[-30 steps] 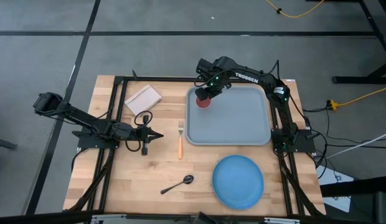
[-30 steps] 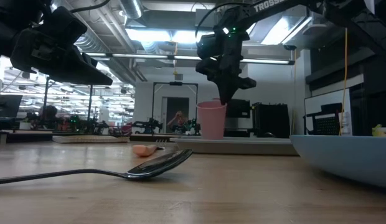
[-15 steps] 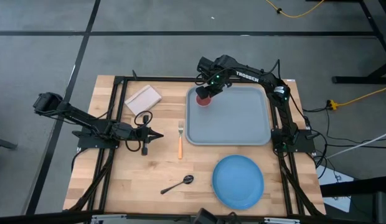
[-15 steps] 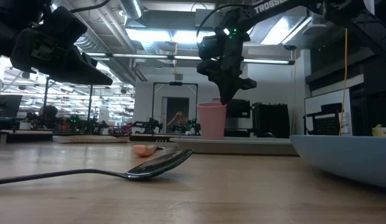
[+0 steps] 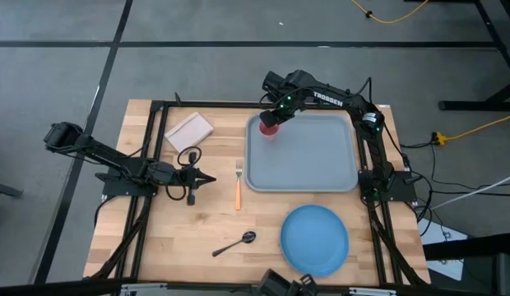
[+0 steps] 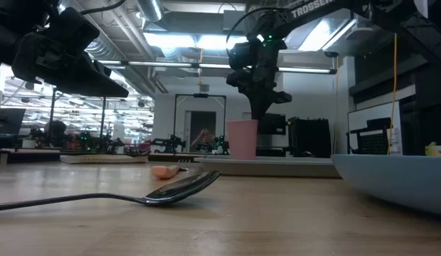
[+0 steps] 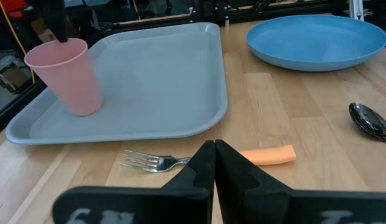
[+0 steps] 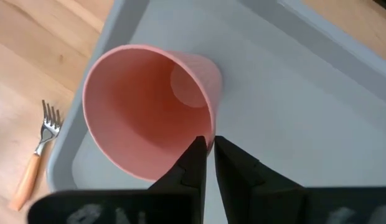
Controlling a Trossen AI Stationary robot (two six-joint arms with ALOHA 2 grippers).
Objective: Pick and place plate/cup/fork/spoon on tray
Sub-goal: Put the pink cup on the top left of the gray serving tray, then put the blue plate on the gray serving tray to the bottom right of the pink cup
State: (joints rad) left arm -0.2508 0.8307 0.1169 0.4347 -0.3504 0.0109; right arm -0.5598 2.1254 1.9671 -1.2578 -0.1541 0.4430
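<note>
Currently the right gripper (image 8: 208,149) pinches the cup's (image 8: 149,109) rim, one finger inside and one outside, at the tray's (image 5: 312,160) far left corner. Low view shows the cup upright, its base seemingly down on the tray. Judgement: the cup placement is about done; next move calls for releasing the rim and lifting straight up so the cup does not tip.

Left gripper (image 7: 215,163) waits with fingers pressed together, well above the table, to the left of the fork (image 7: 205,159), left of the tray.

Tray holds only the cup. Fork, spoon (image 5: 235,242) and plate (image 5: 314,239) lie on the table (image 5: 181,234), outside the tray; the plate empty, near the tray's near edge.
</note>
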